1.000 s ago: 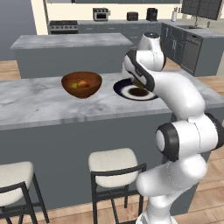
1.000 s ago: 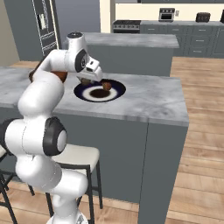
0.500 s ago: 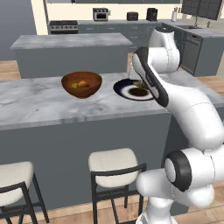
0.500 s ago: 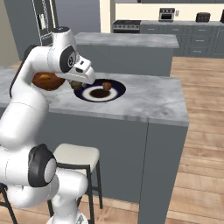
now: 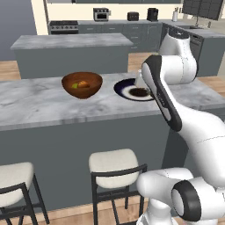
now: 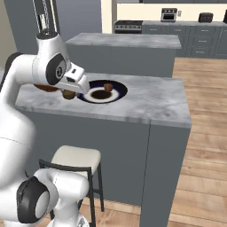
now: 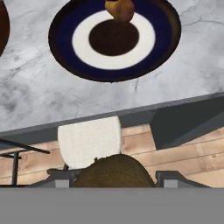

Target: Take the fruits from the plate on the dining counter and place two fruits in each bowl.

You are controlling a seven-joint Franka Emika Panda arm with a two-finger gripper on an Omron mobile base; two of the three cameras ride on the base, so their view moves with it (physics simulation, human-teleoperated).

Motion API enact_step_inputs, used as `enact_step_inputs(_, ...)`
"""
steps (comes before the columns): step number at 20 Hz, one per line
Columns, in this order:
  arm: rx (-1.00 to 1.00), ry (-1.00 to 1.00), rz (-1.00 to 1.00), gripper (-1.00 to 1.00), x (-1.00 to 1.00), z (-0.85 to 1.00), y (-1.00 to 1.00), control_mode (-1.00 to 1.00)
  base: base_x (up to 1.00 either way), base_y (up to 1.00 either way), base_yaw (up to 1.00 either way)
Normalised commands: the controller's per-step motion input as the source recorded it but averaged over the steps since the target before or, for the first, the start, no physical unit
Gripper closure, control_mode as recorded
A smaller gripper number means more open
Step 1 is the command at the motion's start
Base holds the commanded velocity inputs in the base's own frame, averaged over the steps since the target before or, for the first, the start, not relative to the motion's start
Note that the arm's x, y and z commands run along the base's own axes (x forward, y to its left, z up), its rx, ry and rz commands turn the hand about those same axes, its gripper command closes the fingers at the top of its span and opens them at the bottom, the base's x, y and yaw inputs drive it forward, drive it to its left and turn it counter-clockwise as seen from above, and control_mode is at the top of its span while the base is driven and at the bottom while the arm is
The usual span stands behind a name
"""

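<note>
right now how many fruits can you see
4: two in the bowl, one on the plate, one brown in the gripper. More may be hidden.

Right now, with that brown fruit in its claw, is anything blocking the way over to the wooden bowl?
Nothing visible does. The gripper holds the brown fruit above the counter's front edge beside the plate. The wooden bowl sits just beyond the plate's side, with only bare marble between.

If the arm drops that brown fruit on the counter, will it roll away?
Probably. The brown fruit held in the gripper looks rounded, so it may roll. The marble counter looks smooth and flat, offering little to stop it. Its fuzzy-looking skin might slow it slightly.
</note>
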Motion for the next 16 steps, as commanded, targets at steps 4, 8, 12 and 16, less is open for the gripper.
enact_step_inputs(4, 0.00, 0.00, 0.21, 1.00, -0.02, 0.01, 0.00, -1.00, 0.00, 0.00, 0.00)
enact_step_inputs(8, -0.04, 0.00, 0.03, 1.00, -0.24, 0.00, 0.06, -1.00, 0.00, 0.00, 0.00)
enact_step_inputs(12, -0.04, 0.00, 0.00, 1.00, -0.19, 0.00, 0.18, -1.00, 0.00, 0.00, 0.00)
enact_step_inputs(16, 0.00, 0.00, 0.00, 1.00, -0.05, 0.00, 0.03, 1.00, -0.19, 0.06, 0.00)
